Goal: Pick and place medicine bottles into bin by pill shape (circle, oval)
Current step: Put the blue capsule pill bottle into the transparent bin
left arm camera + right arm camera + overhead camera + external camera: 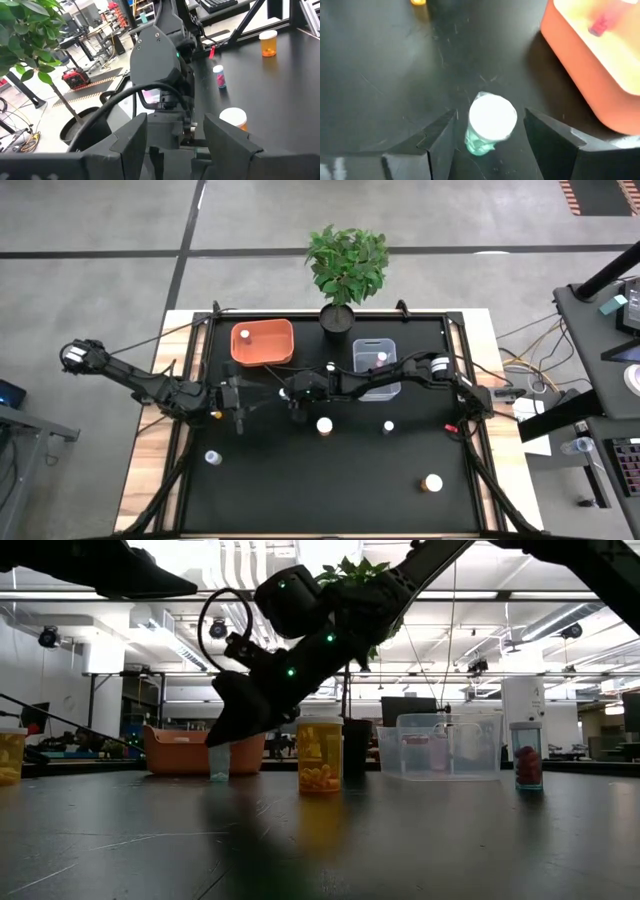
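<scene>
Small white-capped greenish bottle [489, 122] standing upright between open right gripper [490, 142] jaws, not grasped yet; left gripper [175, 137] open, empty, farther off.

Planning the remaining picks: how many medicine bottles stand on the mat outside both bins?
6: front-left bottle, amber bottle by the left gripper, centre amber bottle, small bottle to its right, front-right amber bottle, and a teal bottle between the right gripper's fingers. The arms may hide others.

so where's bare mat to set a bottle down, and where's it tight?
Free: the front strip of the black mat, between the bottle front-left and the amber bottle front-right. Tight: mid-table, where the left gripper and right gripper sit before the orange bin and clear bin.
</scene>
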Controlling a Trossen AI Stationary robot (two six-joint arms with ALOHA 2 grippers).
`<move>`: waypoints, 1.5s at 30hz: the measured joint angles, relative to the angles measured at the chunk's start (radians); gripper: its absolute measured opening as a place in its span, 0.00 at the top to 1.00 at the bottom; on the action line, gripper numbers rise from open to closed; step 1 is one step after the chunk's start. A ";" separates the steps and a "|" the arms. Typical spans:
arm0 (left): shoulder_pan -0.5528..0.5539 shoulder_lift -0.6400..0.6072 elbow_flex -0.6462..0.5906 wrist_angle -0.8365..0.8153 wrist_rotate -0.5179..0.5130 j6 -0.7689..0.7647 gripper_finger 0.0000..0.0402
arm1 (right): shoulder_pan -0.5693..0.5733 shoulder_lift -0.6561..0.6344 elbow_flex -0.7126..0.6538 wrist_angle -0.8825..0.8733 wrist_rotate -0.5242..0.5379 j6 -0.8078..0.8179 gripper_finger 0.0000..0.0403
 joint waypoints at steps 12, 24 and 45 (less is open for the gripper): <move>0.000 0.001 0.000 0.001 0.000 0.001 0.56 | 0.004 -0.001 0.000 0.010 -0.003 0.009 0.62; 0.000 0.001 0.000 0.001 0.000 0.002 0.56 | 0.004 -0.001 0.000 0.013 -0.003 0.013 0.70; 0.000 0.001 0.002 0.012 -0.039 0.000 0.56 | 0.041 -0.099 0.000 -0.121 0.004 0.000 0.70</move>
